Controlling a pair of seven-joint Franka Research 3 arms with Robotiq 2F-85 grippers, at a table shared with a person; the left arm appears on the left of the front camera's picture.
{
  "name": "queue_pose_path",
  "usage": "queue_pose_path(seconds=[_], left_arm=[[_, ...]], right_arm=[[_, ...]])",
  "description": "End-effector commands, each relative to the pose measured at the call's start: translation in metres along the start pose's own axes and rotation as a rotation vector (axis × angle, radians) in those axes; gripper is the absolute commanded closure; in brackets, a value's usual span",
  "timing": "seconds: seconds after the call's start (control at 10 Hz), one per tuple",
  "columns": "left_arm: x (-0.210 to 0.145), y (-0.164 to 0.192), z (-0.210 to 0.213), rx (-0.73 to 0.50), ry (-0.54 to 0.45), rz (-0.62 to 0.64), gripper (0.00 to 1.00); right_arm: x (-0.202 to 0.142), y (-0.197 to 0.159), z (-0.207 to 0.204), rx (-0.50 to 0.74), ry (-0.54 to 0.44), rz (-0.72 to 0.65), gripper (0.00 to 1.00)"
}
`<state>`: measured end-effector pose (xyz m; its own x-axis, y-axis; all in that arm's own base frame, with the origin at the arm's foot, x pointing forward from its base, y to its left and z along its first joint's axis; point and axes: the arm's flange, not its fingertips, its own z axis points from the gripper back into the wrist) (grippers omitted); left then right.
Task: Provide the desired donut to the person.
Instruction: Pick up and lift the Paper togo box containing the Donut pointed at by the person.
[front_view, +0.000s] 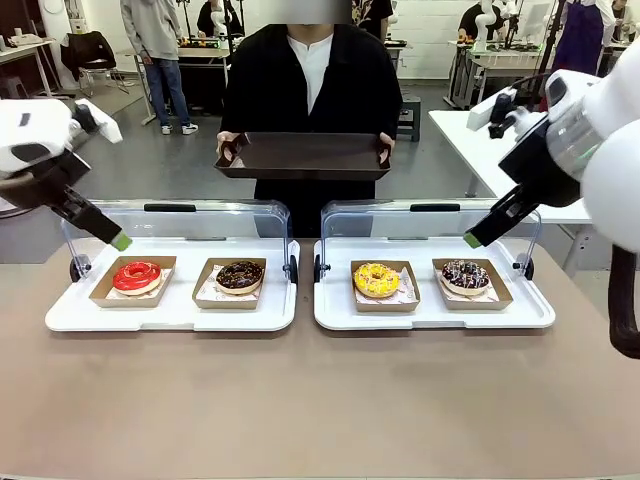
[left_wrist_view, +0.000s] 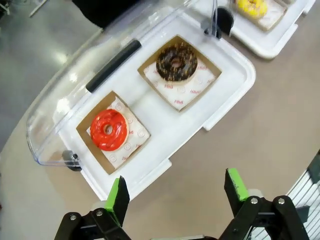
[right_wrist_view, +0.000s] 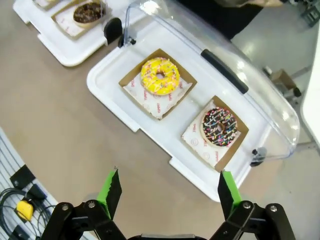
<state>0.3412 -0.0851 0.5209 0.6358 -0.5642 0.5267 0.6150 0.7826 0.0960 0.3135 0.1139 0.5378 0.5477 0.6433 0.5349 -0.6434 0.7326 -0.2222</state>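
Beige tabletop (front_view: 300, 400) carries the left white tray (front_view: 170, 318) and the right white tray (front_view: 430, 320) in the front view, their clear lids (front_view: 180, 222) raised at the far edge. In cardboard boats sit a red donut (front_view: 137, 275), a chocolate donut (front_view: 240, 275), a yellow donut (front_view: 376, 279) and a sprinkled donut (front_view: 465, 275). The person (front_view: 305, 80) holds a dark serving tray (front_view: 303, 157) in both hands and points at nothing, so a wrong pick is the first risk. Left jaws and right jaws hang apart and empty. Behind lies a grey workshop floor with other tables.

In the left wrist view the jaws stand wide over bare tabletop beside the tray rim. The red donut (left_wrist_view: 108, 129) looks soft-glazed, so a hard squeeze would likely smear it.

In the right wrist view the jaws gape short of the yellow donut (right_wrist_view: 159, 75) and the sprinkled donut (right_wrist_view: 219, 126). The lid (right_wrist_view: 260, 95) stands between them and the person, so a low carry across could strike it.
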Motion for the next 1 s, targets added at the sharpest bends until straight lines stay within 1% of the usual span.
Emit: queue_pose_path(seconds=[0.0,0.1,0.2,0.4,0.5,0.6,0.7,0.8,0.9], left_arm=[[0.0,0.019,0.025,-0.154,-0.099,-0.006,0.0],[-0.001,0.029,0.033,-0.264,-0.13,-0.015,0.0],[-0.002,0.044,0.04,-0.392,-0.17,-0.015,0.0],[-0.008,0.068,0.058,-0.563,-0.255,-0.012,0.0],[-0.008,0.076,0.067,-0.622,-0.285,-0.013,0.0],[-0.011,0.089,0.078,-0.676,-0.324,-0.006,0.0],[-0.01,0.098,0.087,-0.695,-0.364,-0.009,0.0],[-0.008,0.107,0.098,-0.678,-0.417,-0.025,0.0],[-0.006,0.116,0.111,-0.665,-0.472,-0.061,0.0]], right_arm=[[-0.014,-0.018,0.03,0.13,-0.094,0.008,0.0],[-0.022,-0.033,0.046,0.221,-0.16,0.025,0.0],[-0.031,-0.056,0.059,0.352,-0.232,0.037,0.0],[-0.048,-0.089,0.086,0.555,-0.354,0.074,0.0],[-0.057,-0.1,0.099,0.619,-0.398,0.077,0.0],[-0.062,-0.114,0.11,0.654,-0.436,0.062,0.0],[-0.065,-0.126,0.117,0.66,-0.459,0.04,0.0],[-0.065,-0.135,0.122,0.647,-0.471,0.022,0.0],[-0.066,-0.144,0.123,0.661,-0.485,0.014,0.0]])
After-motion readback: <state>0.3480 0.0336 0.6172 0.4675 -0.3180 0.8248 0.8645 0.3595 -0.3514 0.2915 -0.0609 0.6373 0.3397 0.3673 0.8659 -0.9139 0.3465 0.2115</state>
